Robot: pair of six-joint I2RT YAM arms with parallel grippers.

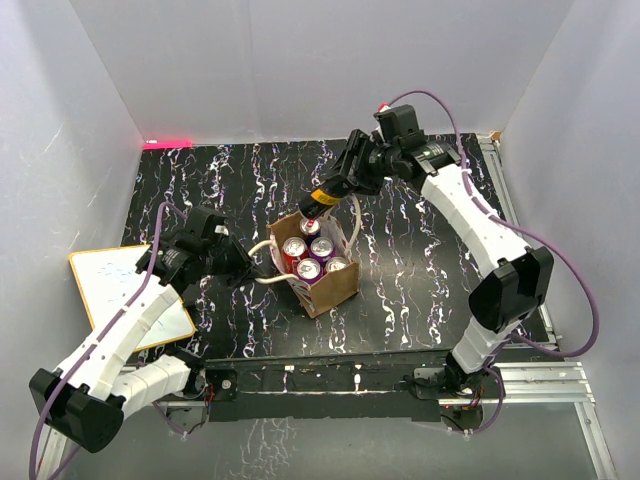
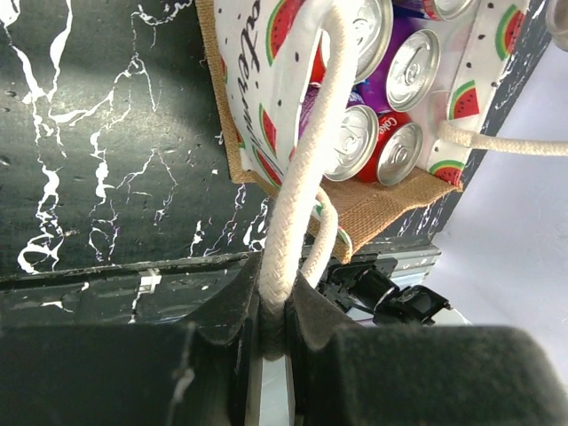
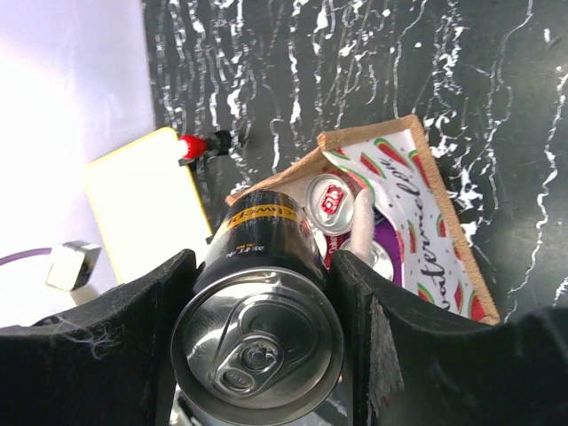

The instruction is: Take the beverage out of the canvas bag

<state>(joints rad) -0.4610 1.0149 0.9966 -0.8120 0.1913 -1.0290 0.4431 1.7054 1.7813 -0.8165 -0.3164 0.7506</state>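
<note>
The tan canvas bag point(image 1: 335, 285) stands open in the middle of the black marbled table, its lining printed with watermelons point(image 2: 266, 124), and holds several red and purple cans point(image 1: 309, 255). My right gripper point(image 1: 335, 192) is shut on a black can with a yellow band point(image 3: 262, 302) and holds it tilted above the bag's far edge. The bag also shows in the right wrist view point(image 3: 404, 191). My left gripper point(image 2: 275, 333) is shut on a cream rope handle point(image 2: 302, 177) of the bag, at the bag's left side point(image 1: 262, 262).
A white board with a yellow rim point(image 1: 125, 290) lies at the left edge of the table. A red-tipped marker point(image 3: 193, 146) lies near it. A metal frame rail point(image 1: 400, 375) runs along the near edge. White walls enclose the table.
</note>
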